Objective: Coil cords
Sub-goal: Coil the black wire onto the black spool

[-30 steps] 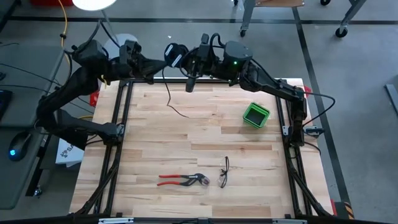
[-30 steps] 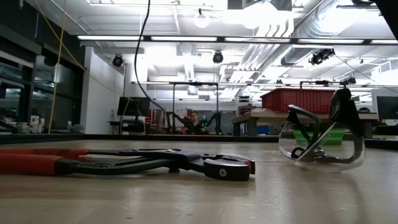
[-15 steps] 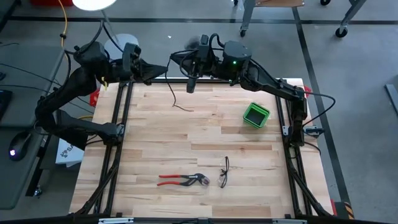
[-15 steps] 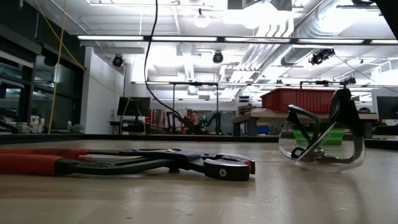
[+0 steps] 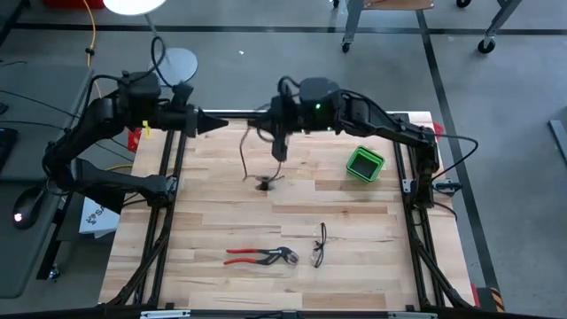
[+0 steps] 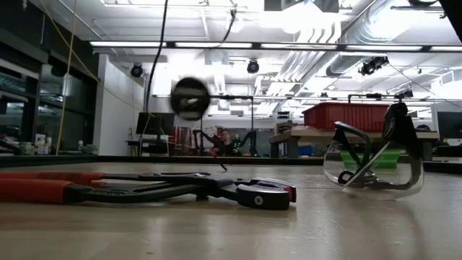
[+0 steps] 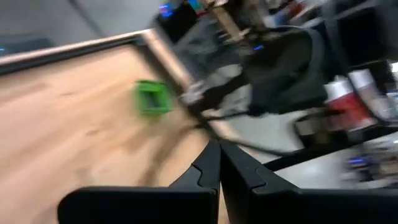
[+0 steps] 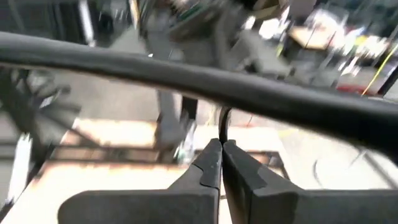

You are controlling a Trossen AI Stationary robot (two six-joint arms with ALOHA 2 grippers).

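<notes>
From above, the right gripper (image 5: 279,152), fingers pinched on the thin cord (image 5: 245,152), dangles the reel (image 5: 264,182) over the table (image 5: 221,221), left gripper (image 5: 215,123) shut and seemingly empty; low down, the reel (image 6: 190,97) swings blurred, risking tangles.

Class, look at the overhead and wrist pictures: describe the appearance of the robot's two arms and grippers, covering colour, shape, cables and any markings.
Both arms are dark, jointed and bulky at the joints. The left gripper tapers to a point; a yellow tag sits on that arm's wrist. The right gripper points sideways from a housing with a small green light, and black cables loop over it. Up close, the fingers are black and angular with stepped edges.
</notes>
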